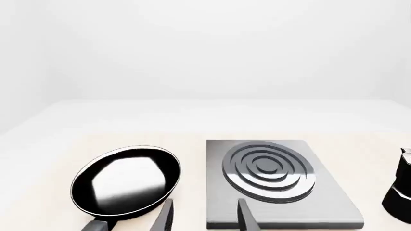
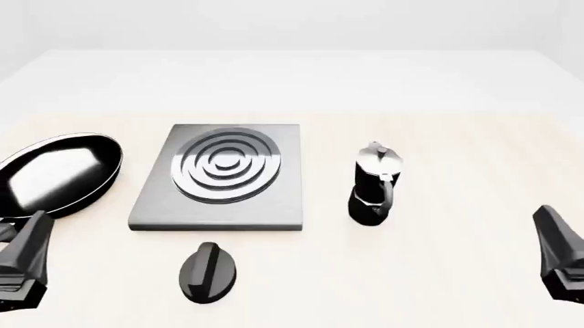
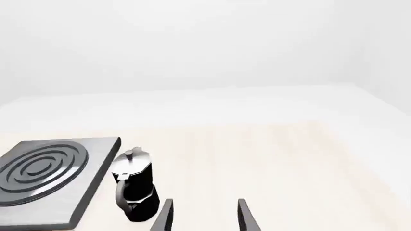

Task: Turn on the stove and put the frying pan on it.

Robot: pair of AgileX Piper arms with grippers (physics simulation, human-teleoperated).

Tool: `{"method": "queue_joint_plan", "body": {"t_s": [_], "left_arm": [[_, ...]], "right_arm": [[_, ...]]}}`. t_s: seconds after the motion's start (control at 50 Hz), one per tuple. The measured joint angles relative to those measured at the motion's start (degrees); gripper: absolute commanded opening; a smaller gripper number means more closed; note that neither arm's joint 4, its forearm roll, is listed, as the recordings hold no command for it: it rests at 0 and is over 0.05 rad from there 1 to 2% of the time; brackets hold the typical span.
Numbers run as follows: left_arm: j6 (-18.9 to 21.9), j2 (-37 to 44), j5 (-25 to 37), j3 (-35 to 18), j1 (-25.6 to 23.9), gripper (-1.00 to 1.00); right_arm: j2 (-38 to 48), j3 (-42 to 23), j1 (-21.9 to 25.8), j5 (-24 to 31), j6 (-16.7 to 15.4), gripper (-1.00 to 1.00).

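Observation:
The grey stove [image 2: 223, 176] lies left of centre on the table, its ringed burner [image 2: 224, 166] bare. Its black oval knob [image 2: 207, 271] sits apart on the table in front of it. The glossy black frying pan [image 2: 57, 172] rests on the table at the far left, beside the stove. In the left wrist view the pan [image 1: 126, 179] and stove [image 1: 273, 180] lie ahead of my left gripper [image 1: 204, 219], which is open and empty. My left gripper [image 2: 23, 263] hangs near the pan's handle end. My right gripper [image 3: 204, 216] is open and empty, at the front right [image 2: 561, 253].
A black-and-silver moka pot [image 2: 374, 184] stands upright to the right of the stove, also seen in the right wrist view as the moka pot [image 3: 134, 185]. Pale wooden table top [image 2: 456, 164] stretches to the right and back.

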Motion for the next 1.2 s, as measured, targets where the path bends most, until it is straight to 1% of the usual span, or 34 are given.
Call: {"method": "queue_joint_plan", "body": {"t_s": [0.12, 0.26, 0.36, 0.5, 0.64, 0.88, 1.04, 1.2], "left_arm": [[0.25, 0.12, 0.26, -0.31, -0.15, 1.0], [0.58, 0.06, 0.93, -0.74, -0.74, 1.0], [0.55, 0.18, 2.9, -1.92, -2.12, 1.0], [1.17, 2.67, 7.29, -5.32, -6.07, 1.0], [1.21, 10.68, 13.5, -10.73, -12.75, 1.0], [1.3, 18.71, 21.15, -16.73, -19.62, 1.0], [0.51, 22.64, 25.69, -19.38, -24.35, 1.0], [-0.83, 25.33, 28.71, -20.28, -28.66, 1.0]], "right_arm": [[-1.37, 1.29, 0.61, -1.26, -1.4, 1.0], [-2.24, 1.8, 0.9, -1.88, -2.31, 1.0], [-2.54, 1.53, 1.13, -1.79, -2.86, 1.0], [-2.83, 0.14, 1.71, -0.97, -3.28, 1.0], [-2.97, -0.86, 2.97, 0.19, -3.79, 1.0], [-3.06, -1.47, 4.18, 1.18, -4.16, 1.0], [-3.07, -1.61, 4.74, 1.53, -4.33, 1.0], [-3.09, -1.7, 5.02, 1.8, -4.37, 1.0]]}}
